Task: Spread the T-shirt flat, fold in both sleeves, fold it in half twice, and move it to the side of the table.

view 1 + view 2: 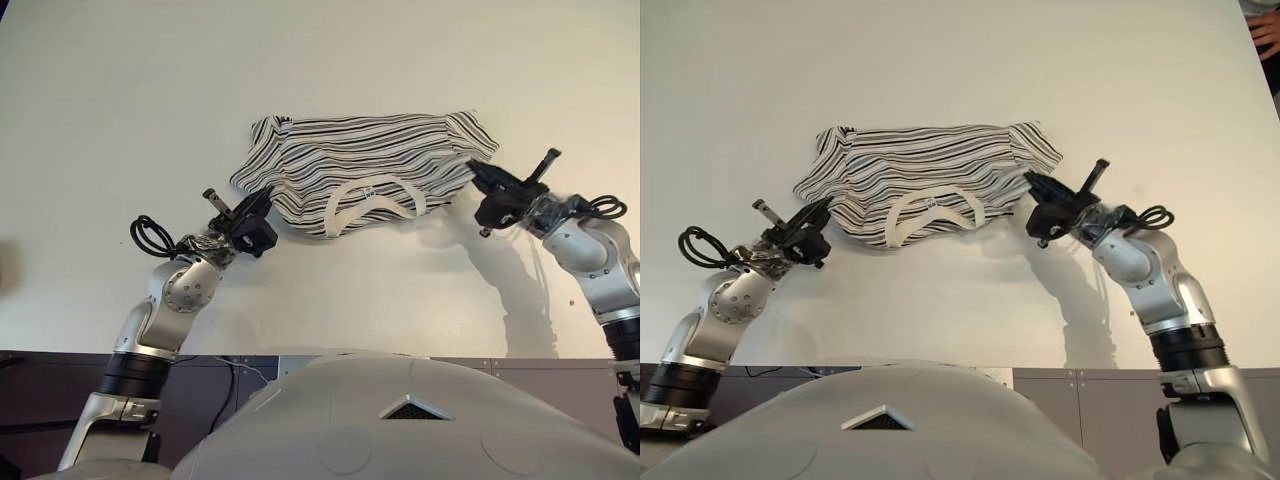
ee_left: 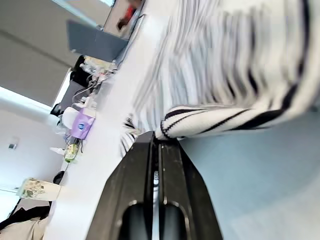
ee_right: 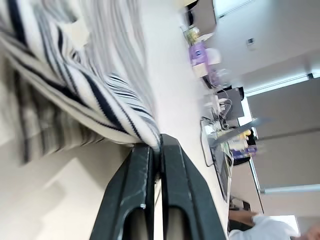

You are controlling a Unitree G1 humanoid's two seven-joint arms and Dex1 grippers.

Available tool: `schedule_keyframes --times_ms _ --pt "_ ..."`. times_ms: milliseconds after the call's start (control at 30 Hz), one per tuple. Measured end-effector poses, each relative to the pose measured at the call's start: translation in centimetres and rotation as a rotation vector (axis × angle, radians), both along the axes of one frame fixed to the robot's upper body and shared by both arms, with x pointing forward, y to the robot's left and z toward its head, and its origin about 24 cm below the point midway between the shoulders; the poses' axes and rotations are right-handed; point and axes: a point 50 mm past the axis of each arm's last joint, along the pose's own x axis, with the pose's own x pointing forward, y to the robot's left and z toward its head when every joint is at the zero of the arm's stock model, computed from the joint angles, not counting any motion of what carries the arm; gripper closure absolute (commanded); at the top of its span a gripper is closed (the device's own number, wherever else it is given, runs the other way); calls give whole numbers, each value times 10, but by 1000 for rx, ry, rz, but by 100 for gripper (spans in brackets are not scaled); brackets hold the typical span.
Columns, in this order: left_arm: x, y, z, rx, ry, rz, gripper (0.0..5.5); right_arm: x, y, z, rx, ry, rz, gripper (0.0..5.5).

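The T-shirt (image 1: 360, 160) corners are hidden inside the left pincer (image 1: 262, 199) and right pincer (image 1: 478, 171).

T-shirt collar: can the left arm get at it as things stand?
Probably not right now: the left arm has its jaws shut on the T-shirt's edge. The collar itself lies uncovered near the shirt's front edge, between both arms, so it looks reachable once they let go.

Silver arms (image 1: 170, 290), black pincers (image 1: 262, 202) (image 1: 476, 170), looped black cables (image 1: 150, 237)
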Motion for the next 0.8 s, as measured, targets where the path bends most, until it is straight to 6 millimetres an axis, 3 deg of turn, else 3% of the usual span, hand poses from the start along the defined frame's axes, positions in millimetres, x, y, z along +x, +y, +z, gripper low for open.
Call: schedule_keyframes --times_ms 67,133,333,467,533,633,733,800 --pt "29 -1 35 -105 -101 32 536 22 10 24 174 -38 -73 540" --pt "51 -1 54 -178 -135 48 536 51 16 50 287 -84 -121 540" --pt "151 15 133 -393 -217 149 536 142 14 111 563 -189 -375 540" --pt "195 9 188 -501 -261 176 536 175 28 165 653 -340 -449 540" --pt "206 2 226 -580 -308 156 536 181 42 206 700 -454 -431 540" --pt "204 -2 288 -692 -421 84 536 176 54 267 778 -612 -380 540" --pt "200 -5 316 -729 -452 34 536 173 53 288 785 -654 -380 540" --pt "201 -5 314 -721 -431 24 536 175 48 287 770 -636 -395 540"
